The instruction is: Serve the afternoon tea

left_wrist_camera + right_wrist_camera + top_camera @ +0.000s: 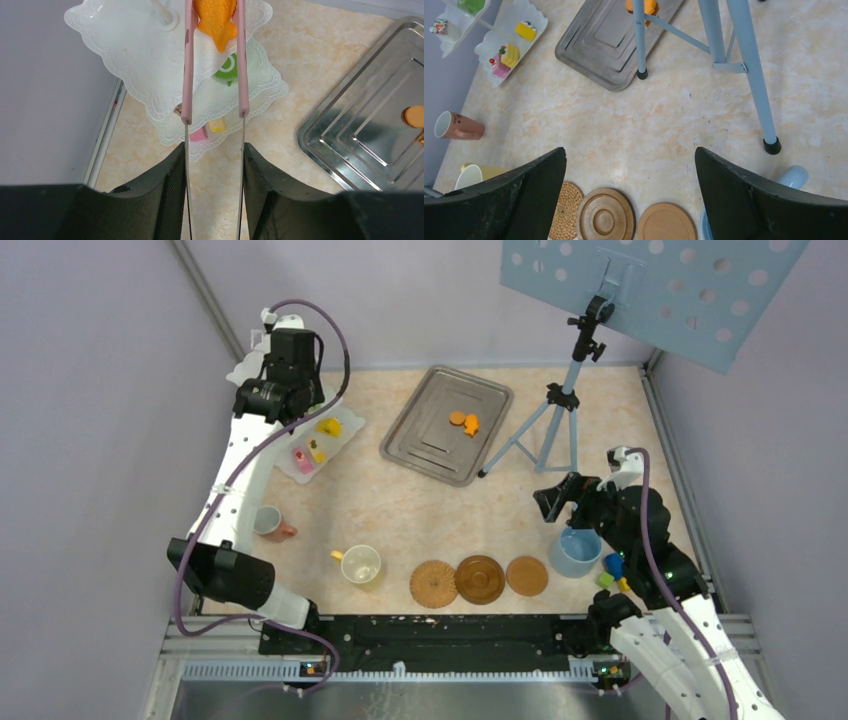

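Note:
My left gripper (214, 150) holds the pink tongs (186, 75), which pinch an orange fish-shaped biscuit (216, 20) above the white three-tier stand (125, 45). A green swirl roll (227, 67), a pink slice (199, 134) and a yellow wedge (217, 125) lie on lower tiers. Two more orange biscuits (463, 421) lie on the metal tray (420, 445). My right gripper (630, 155) is open and empty above three brown coasters (605, 215), beside the blue cup (577, 550). A pink cup (270, 523) lies on its side and a yellow cup (360, 564) stands at the front left.
A blue tripod (555, 420) holding a perforated board stands between the tray and my right arm; its legs (749, 75) show close in the right wrist view. Blue, green and yellow blocks (612, 570) lie by the blue cup. Walls enclose the table on the left, far and right sides.

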Controlling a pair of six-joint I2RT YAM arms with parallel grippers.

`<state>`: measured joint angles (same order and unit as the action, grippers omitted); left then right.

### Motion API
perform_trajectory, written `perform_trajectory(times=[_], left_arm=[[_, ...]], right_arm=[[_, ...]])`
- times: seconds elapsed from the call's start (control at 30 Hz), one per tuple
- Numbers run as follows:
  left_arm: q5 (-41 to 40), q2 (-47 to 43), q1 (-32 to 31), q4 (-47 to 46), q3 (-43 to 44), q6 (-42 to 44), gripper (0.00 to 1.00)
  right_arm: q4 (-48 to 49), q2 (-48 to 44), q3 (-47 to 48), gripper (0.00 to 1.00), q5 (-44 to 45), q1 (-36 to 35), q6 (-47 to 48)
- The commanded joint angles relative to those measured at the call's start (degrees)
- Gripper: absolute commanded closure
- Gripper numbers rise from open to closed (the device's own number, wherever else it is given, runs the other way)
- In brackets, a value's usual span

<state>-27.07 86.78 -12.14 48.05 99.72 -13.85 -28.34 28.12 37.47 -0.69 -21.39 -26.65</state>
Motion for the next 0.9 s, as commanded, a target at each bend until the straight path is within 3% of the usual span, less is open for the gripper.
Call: perform_trajectory(times=[0.0,0.17,0.33,0.7,0.87], left_arm=[[-0.9,-1.9,0.3,-3.1,-0.2,-0.5,0.53],[-0.2,-2.5,0.3,-3.3,1.9,-0.3,0.43],[3.8,-3.6,0.3,-3.8,4.6,-0.2,0.42],[37.0,-8.2,-1.1,-16.2,-5.1,-2.1,0.41],[40.0,-3.8,-7.1,-16.6,-8.7,-1.5,0.41]], right_arm=[[2.0,-0.3,-0.2,0.02,0.2,-0.6,-0.1],[1.9,-0.5,-0.2,0.02,0.2,-0.6,-0.1],[2.0,-0.4,-0.3,0.02,0.2,-0.6,-0.1],[2.1,-0.4,-0.4,0.02,0.5,-0.7,-0.2],[2.1,-0.4,-0.3,0.02,0.4,-0.6,-0.2]])
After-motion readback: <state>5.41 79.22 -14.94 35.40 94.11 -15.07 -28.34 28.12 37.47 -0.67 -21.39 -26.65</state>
